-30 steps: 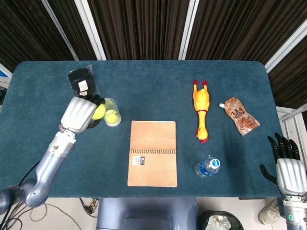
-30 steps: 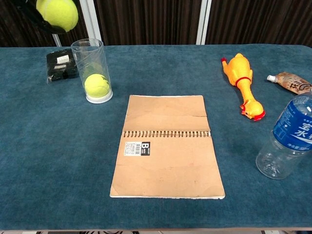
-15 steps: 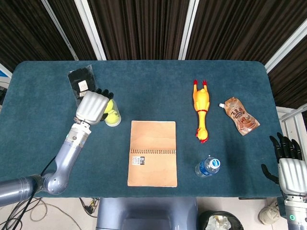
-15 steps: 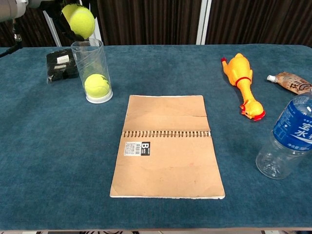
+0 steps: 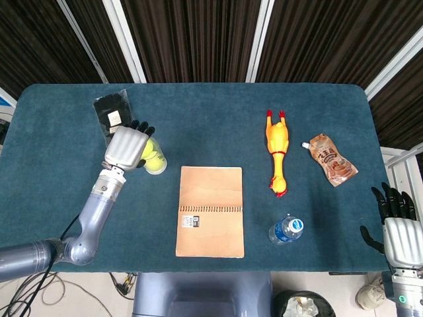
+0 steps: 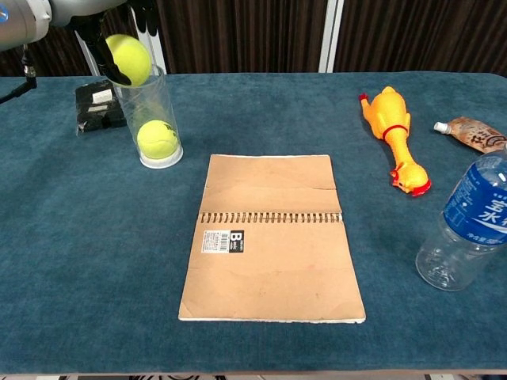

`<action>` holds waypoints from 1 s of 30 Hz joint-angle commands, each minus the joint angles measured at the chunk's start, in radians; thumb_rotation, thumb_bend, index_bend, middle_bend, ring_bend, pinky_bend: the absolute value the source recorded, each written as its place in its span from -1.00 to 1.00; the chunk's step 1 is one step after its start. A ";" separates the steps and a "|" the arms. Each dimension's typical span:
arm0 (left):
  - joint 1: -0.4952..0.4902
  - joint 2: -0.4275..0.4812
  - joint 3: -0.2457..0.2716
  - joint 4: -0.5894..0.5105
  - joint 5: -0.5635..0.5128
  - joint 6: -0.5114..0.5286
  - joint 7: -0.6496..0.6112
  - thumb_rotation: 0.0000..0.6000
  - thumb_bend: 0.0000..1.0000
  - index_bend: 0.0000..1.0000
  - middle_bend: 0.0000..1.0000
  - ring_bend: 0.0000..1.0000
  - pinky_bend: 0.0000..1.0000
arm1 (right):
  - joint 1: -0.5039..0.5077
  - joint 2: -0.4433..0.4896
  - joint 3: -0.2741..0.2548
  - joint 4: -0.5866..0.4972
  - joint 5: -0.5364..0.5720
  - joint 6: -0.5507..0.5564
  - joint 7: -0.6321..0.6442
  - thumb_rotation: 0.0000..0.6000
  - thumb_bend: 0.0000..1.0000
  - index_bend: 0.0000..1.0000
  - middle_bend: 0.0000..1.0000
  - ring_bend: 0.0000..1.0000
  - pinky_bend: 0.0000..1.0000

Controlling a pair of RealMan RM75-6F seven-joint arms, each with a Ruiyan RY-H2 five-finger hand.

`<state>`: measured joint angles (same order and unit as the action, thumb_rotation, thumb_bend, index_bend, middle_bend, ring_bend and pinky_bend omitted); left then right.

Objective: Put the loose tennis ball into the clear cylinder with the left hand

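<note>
Here, left robot hand (image 5: 126,148): raised over the clear cylinder, its dark fingers (image 6: 101,55) opening around the loose tennis ball.
Loose tennis ball (image 6: 127,58): at the cylinder's open mouth, partly below the rim line in the chest view; whether it touches the rim cannot be told.
Clear cylinder (image 6: 149,116): upright on the table, open end up; in the head view most of it shows beside the left robot hand.
Second tennis ball (image 6: 157,138): resting at the bottom inside the clear cylinder.
Black packet (image 5: 112,115): flat on the table, just behind the clear cylinder on the far side.
Notebook (image 6: 270,236): open, brown covers up, lying near the clear cylinder toward the table's centre and front.
Rubber chicken (image 5: 277,154): lying flat, well apart from the clear cylinder across the notebook.
Brown pouch (image 5: 332,158): beyond the rubber chicken, farther still from the clear cylinder.
Water bottle (image 6: 467,222): upright, blue label, at the front, well apart from the clear cylinder.
Right robot hand (image 5: 394,223): off the table's edge, far from the clear cylinder, fingers spread and holding nothing.
Table (image 6: 79,261): covered in blue cloth.
</note>
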<state>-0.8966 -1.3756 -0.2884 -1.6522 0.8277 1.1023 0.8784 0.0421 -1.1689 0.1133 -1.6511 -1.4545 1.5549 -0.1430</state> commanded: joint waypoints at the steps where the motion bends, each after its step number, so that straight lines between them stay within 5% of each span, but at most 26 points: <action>1: -0.005 0.013 0.004 -0.017 -0.003 0.010 0.001 1.00 -0.88 -0.46 -0.68 -0.69 -0.23 | 0.000 0.000 0.000 0.000 0.000 0.000 0.000 1.00 -0.30 -0.79 -1.00 -0.99 -1.00; 13: 0.060 0.112 0.038 -0.158 0.103 0.124 -0.068 1.00 -0.88 -0.49 -0.68 -0.71 -0.25 | -0.002 0.003 0.001 -0.003 -0.002 0.004 0.003 1.00 -0.30 -0.79 -1.00 -0.99 -1.00; 21: 0.276 0.243 0.196 -0.318 0.284 0.274 -0.223 1.00 -0.88 -0.64 -0.88 -0.88 -0.59 | -0.001 -0.002 -0.004 -0.005 -0.006 0.002 -0.007 1.00 -0.30 -0.79 -1.00 -0.99 -1.00; 30: 0.481 0.268 0.352 -0.184 0.533 0.391 -0.490 1.00 -0.91 -0.64 -0.89 -0.93 -0.75 | -0.001 -0.004 -0.003 -0.005 -0.005 0.003 -0.014 1.00 -0.30 -0.79 -1.00 -0.99 -1.00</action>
<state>-0.4571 -1.1165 0.0213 -1.8830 1.3052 1.4532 0.4456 0.0413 -1.1729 0.1105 -1.6566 -1.4597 1.5577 -0.1573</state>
